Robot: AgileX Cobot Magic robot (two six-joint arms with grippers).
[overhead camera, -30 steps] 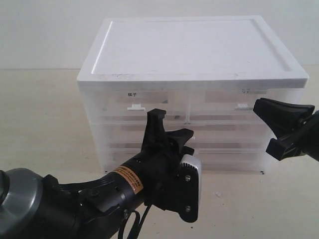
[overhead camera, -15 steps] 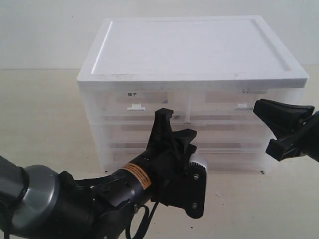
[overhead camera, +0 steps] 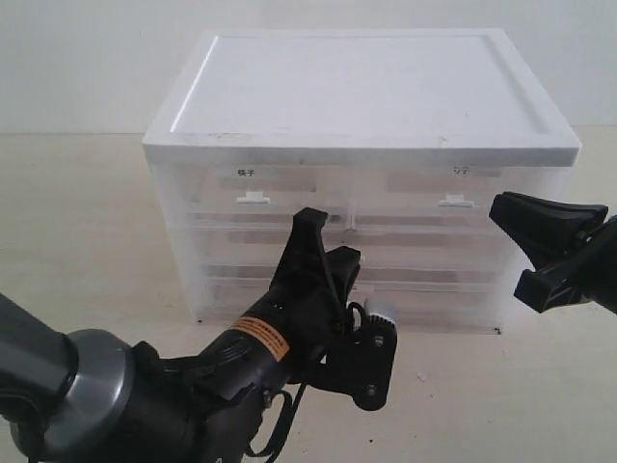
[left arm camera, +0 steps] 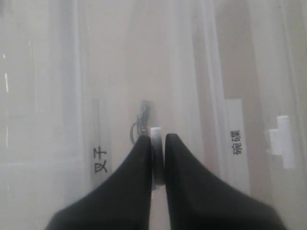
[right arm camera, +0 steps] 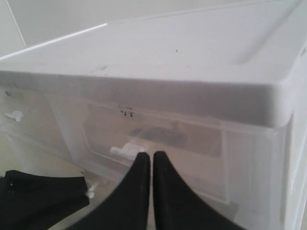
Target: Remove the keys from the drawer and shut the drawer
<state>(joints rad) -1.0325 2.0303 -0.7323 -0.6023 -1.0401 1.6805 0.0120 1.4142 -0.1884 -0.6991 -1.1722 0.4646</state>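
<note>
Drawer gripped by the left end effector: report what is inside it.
Through the frosted drawer front, a faint grey ring shows just beyond the handle, likely the keys. No blue fob is discernible; the rest is blurred.

Drawer cabinet (overhead camera: 289,207) of frosted translucent plastic, its top (overhead camera: 362,96) opaque white and matt with faint specks, smooth white plastic handles (overhead camera: 253,198), matt black plastic fingers (left arm camera: 120,191) of left gripper (left arm camera: 157,138), smooth grey metal arm joint (overhead camera: 92,395) at 8 o'clock, glossy orange sticker (overhead camera: 258,340), matt beige table (overhead camera: 77,222)

Beige tbl (overhead camera: 77,222), white wall (overhead camera: 96,58).
</note>
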